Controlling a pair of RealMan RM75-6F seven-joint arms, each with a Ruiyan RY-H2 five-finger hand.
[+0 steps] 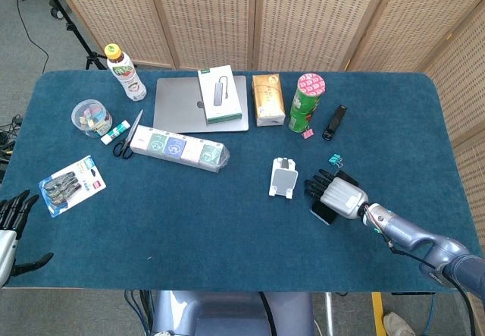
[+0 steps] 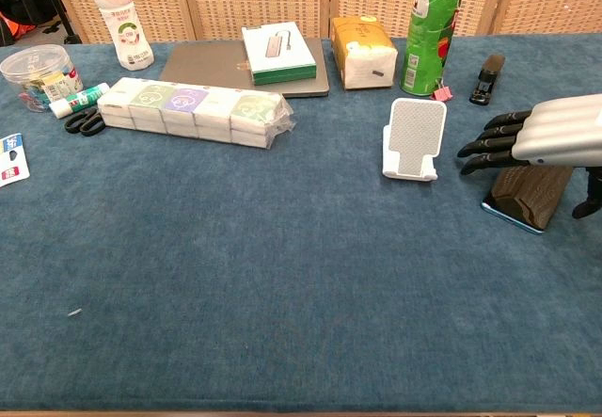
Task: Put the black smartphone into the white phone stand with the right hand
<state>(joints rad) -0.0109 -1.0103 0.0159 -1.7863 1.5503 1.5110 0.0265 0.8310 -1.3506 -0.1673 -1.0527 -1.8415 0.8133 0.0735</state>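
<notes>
1. The right robot hand hovers over the black smartphone, palm down, its dark fingers stretched out flat and slightly apart toward the white phone stand; it holds nothing.
2. The black smartphone lies flat on the blue tabletop, just to the right of the stand and apart from it (in the head view its near and far ends show from under the hand).
3. The white phone stand stands upright and unoccupied, with the green can and a black stapler farther back.
4. The left robot hand shows only at the left edge of the head view, off the tabletop, fingers spread and holding nothing.
5. Along the far side sit a grey laptop with a white box on it, and a drink bottle.
</notes>
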